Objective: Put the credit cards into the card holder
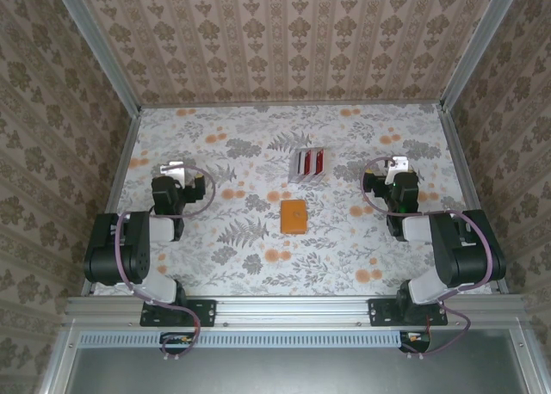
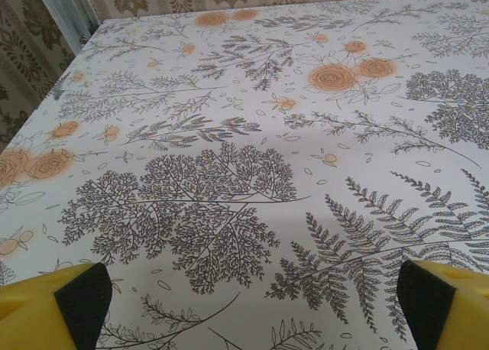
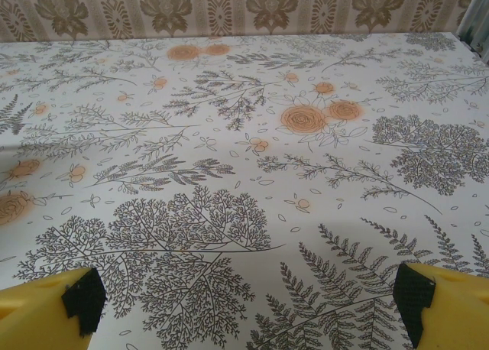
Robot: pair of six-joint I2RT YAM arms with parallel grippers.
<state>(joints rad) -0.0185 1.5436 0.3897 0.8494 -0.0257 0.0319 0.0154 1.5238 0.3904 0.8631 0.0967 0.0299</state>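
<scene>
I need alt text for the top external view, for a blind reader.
An orange card holder lies in the middle of a floral table, a clear rack with red strips just beyond it. The left gripper and right gripper stand at either side.

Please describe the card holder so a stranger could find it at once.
At the middle of the flower-printed table lies the small flat orange rectangular card holder, on the near side of the clear rack with red strips. It alone is solid orange.

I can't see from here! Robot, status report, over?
Open and empty: left tool, right tool. Orange card holder closed, flat, mid-table. Two red cards in clear rack beyond it. Nothing in the way.
</scene>
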